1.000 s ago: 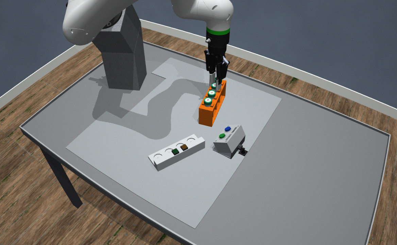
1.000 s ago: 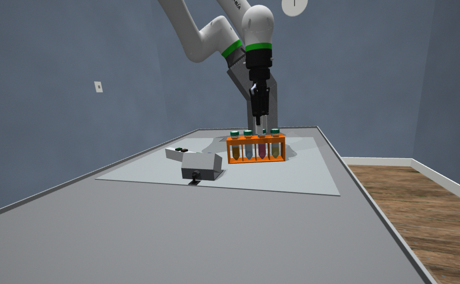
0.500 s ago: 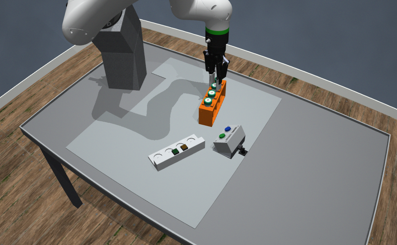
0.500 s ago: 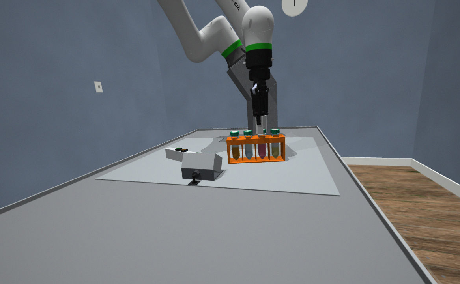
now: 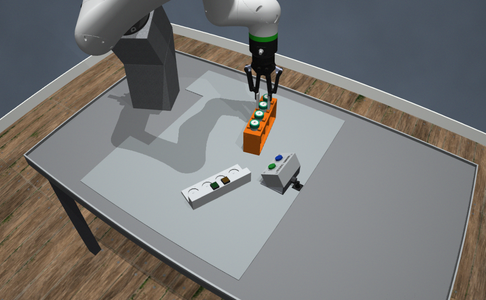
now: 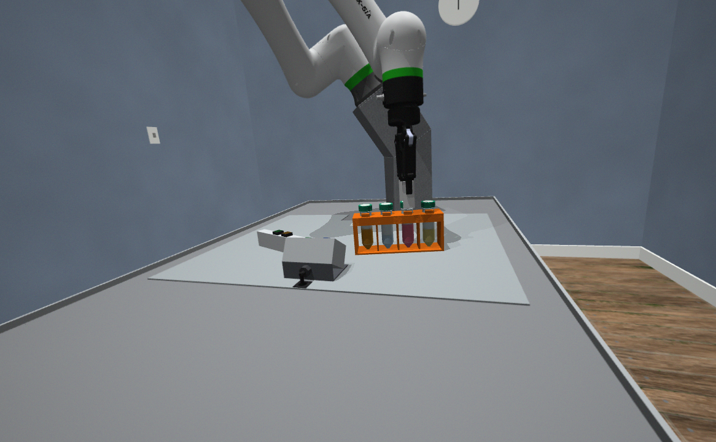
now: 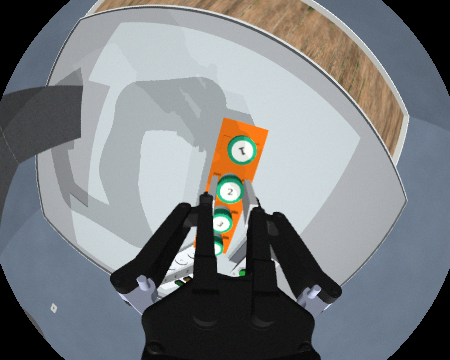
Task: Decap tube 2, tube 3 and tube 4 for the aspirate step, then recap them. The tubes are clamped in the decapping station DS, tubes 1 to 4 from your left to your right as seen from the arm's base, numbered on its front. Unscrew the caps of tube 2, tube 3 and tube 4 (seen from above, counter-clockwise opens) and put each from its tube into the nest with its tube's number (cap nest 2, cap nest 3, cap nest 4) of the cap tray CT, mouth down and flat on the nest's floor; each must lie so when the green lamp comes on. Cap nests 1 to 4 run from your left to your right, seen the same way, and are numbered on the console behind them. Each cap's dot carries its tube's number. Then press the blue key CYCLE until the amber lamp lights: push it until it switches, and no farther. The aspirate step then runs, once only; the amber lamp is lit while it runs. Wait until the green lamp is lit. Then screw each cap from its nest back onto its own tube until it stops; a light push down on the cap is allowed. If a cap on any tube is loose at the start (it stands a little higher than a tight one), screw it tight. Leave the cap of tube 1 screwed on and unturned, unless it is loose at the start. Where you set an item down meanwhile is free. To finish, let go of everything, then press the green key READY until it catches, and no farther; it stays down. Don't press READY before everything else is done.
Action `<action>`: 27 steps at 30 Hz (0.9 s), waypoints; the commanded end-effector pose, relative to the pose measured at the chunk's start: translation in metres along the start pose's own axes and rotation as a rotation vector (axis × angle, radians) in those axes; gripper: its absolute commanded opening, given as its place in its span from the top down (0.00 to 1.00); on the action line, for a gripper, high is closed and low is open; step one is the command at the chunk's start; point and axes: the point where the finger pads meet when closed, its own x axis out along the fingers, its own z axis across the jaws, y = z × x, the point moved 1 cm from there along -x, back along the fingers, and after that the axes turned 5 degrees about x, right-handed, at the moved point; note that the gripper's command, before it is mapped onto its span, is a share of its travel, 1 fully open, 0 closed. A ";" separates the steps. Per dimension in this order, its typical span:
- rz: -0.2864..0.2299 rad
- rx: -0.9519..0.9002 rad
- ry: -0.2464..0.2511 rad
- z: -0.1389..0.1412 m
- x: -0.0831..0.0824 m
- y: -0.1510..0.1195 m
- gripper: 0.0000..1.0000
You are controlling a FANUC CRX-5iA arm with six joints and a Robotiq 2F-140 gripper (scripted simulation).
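Grey table (image 5: pixel 386 193) carries pale mat (image 5: pixel 200 231). Orange decapping station DS (image 5: pixel 254 143) on mat, four tubes with green caps upright in it. White cap tray CT (image 5: pixel 200 199) just beside key box (image 5: pixel 284 178), both nearer front edge; nests hold no caps. Gripper (image 5: pixel 264 97) vertical over station, jaws narrowed, clamped on cap of tube 2 (image 7: pixel 229 191), which sits on its tube.

The arm (image 5: pixel 237 11) is cut off by the upper edge in the top and exterior views; the claw (image 7: pixel 227 203) hides part of the tube caps in the wrist view; numbers on the cap tray (image 5: pixel 214 186) are too small to read.
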 end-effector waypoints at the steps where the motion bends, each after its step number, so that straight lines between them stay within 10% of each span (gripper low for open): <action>1: 0.009 -0.277 0.032 0.002 0.000 0.000 1.00; 13: 0.011 -0.385 0.033 0.002 0.000 0.000 1.00; 14: 0.011 -0.385 0.033 0.002 0.000 0.000 0.65; 27: 0.009 -0.301 0.034 0.002 0.000 0.000 0.65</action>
